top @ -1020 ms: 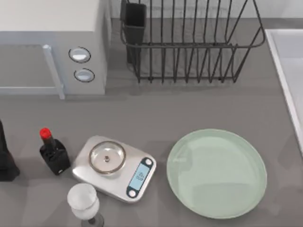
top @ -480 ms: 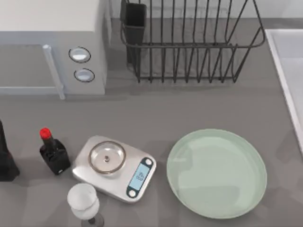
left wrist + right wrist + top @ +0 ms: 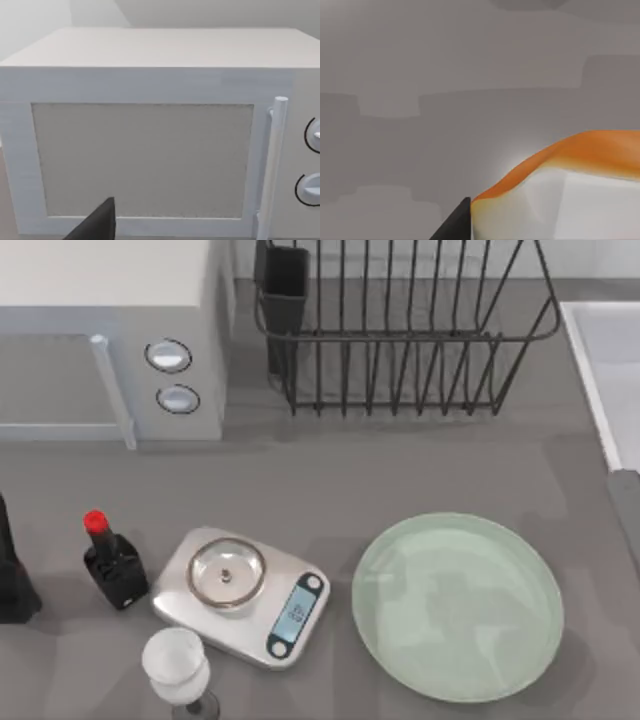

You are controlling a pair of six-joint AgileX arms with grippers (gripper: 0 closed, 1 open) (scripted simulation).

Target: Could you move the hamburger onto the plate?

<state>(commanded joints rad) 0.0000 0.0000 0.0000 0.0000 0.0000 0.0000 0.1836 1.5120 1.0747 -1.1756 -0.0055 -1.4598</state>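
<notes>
In the right wrist view a dark fingertip (image 3: 457, 224) of the right hand sits against the hamburger (image 3: 560, 190), an orange-topped lump with a pale lower part that fills the corner of that view close to the camera, with plain grey tabletop (image 3: 445, 75) behind it; whether the fingers are clamped on it or merely beside it I cannot tell. From above, a grey bit of the right arm (image 3: 627, 502) shows at the right edge of the tabletop, above and right of the plate (image 3: 457, 607), which lies bare at the front right with its pale green face glossy. Just left of the plate stands a steel scale (image 3: 242, 595) with its small round pan and lit display (the two are close but apart). A wine glass (image 3: 178, 671) stands in front of the scale, and a dark bottle with a red cap (image 3: 112, 562) is to its left. The left arm is parked at the left edge, one dark fingertip (image 3: 97, 225) of the left hand facing the microwave (image 3: 150, 135); its opening I cannot tell. A wire dish rack (image 3: 400, 325) stands at the back, right of the microwave.
</notes>
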